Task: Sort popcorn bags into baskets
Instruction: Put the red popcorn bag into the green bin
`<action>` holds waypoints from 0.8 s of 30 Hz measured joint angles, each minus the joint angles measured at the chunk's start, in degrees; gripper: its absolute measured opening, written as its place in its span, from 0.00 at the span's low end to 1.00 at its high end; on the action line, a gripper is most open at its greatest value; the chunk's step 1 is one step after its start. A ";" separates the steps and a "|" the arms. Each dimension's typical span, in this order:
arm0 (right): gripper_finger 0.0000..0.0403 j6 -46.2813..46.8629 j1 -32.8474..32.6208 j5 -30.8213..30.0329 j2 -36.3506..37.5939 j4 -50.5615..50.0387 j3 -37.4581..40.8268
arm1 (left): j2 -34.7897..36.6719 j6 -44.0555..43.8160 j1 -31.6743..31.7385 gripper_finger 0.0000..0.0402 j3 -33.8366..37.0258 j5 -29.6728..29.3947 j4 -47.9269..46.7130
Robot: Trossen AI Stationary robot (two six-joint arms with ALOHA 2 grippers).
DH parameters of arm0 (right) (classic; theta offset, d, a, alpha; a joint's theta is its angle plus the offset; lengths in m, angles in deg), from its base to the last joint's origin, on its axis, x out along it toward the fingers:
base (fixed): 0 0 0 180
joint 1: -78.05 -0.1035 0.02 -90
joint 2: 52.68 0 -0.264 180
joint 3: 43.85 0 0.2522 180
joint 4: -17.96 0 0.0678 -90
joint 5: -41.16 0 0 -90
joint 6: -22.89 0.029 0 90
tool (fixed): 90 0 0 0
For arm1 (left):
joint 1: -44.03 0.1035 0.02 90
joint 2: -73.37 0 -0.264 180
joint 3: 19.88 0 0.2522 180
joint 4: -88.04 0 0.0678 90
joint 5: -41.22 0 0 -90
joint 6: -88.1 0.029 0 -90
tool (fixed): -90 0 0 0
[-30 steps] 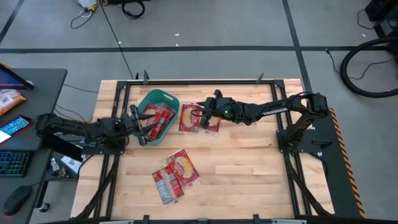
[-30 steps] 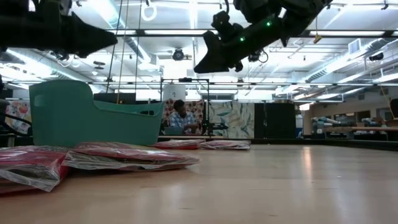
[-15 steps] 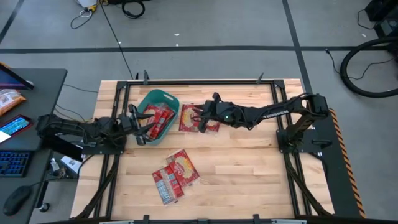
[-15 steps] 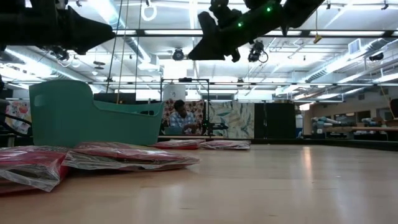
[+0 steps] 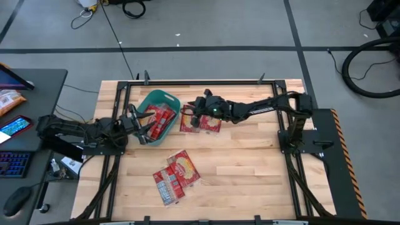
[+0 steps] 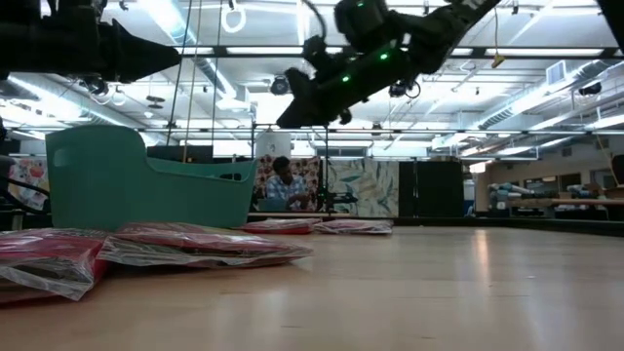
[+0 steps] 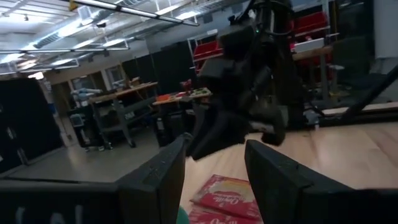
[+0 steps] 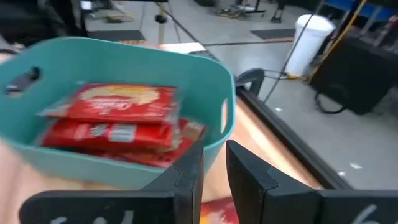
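Tub (image 5: 157, 117): teal, rounded, at the table's (image 5: 250, 169) rear left. Holds several red bags (image 8: 118, 121), stacked flat; the top one shows a cream picture.

Bags outside the tub: two (image 5: 201, 120) lying flat just right of the tub, partly under the right arm; a second cluster (image 5: 175, 175) of about three nearer the front, overlapping, well apart from the tub. In the low view the front cluster (image 6: 185, 246) lies in the foreground, the rear pair (image 6: 317, 226) far behind.

Right gripper (image 5: 194, 115): raised above the table, over the left part of the rear pair. Fingers (image 8: 249, 177) set a narrow gap apart, nothing between them; released.

Left gripper (image 5: 142, 127): at the tub's front-left edge, over its rim. Fingers (image 7: 273, 180) part open, empty.

Background: a person (image 6: 286, 185) seated far beyond the table in the low view.
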 joint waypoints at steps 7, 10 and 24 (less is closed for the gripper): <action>0.19 -2.17 0.53 1.35 -3.95 -13.05 -8.36 | 0.00 0.13 0.00 0.43 0.00 -0.63 0.46; 0.19 -2.20 0.24 1.32 -5.28 -13.93 -9.70 | 0.00 0.12 -0.01 0.43 0.00 -0.76 0.23; 0.19 -2.16 -2.36 -1.49 -5.40 -16.06 -9.85 | 0.00 -1.55 -0.02 0.43 0.00 -0.78 0.02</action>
